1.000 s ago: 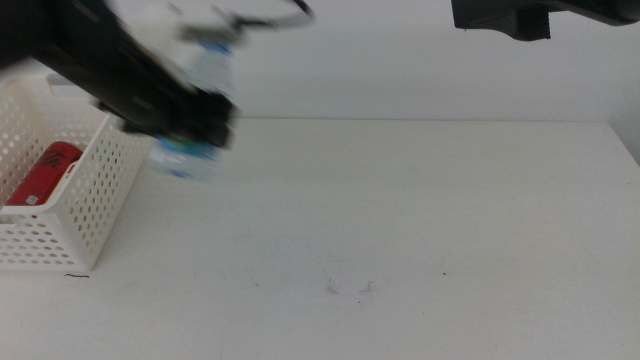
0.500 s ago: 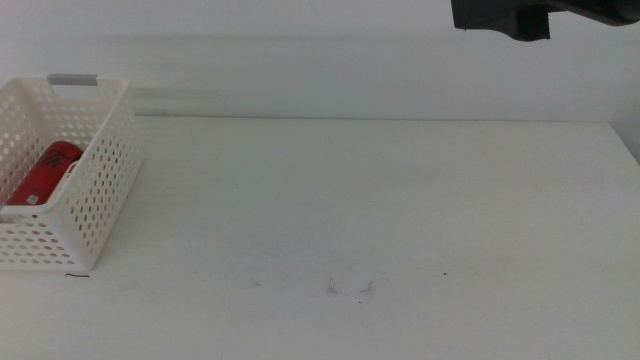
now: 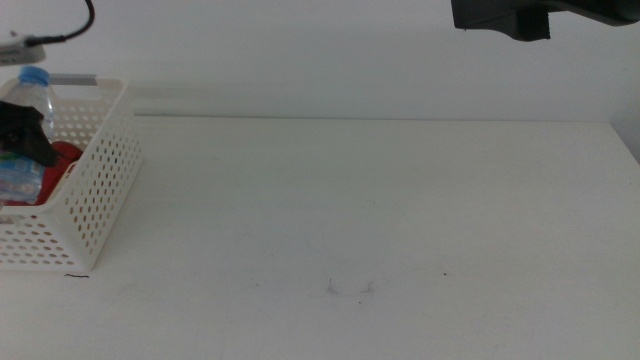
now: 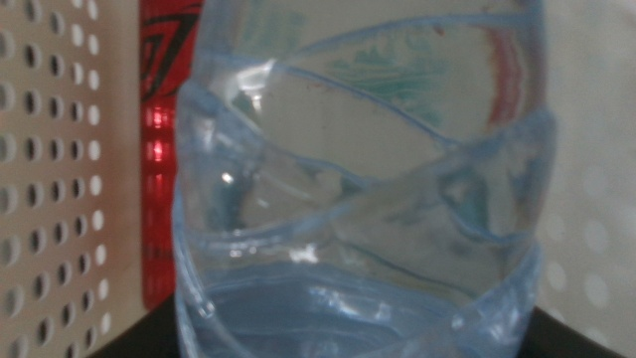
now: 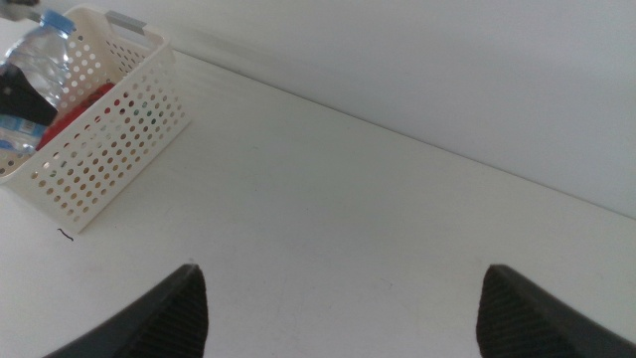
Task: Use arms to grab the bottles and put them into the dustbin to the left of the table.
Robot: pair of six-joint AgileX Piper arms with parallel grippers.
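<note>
Middle view: my left fingers [image 3: 22,135] clamp the water bottle [image 3: 26,130] over the dustbin [image 3: 95,190] above the red can [image 3: 62,155]; release only once well inside; right fingers [image 5: 343,308] apart, waiting.

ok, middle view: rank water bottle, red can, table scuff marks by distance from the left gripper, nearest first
1. Water bottle: held in the left gripper, over the dustbin.
2. Red can: in the dustbin, just beside.
3. Scuff marks: mid-table, far right of it.

A plain white wall [image 3: 330,60] rises behind a wide white desk [image 3: 400,220]. The lighting is soft and even. Faint dark scuff marks [image 3: 350,288] dot the desk's surface.
</note>
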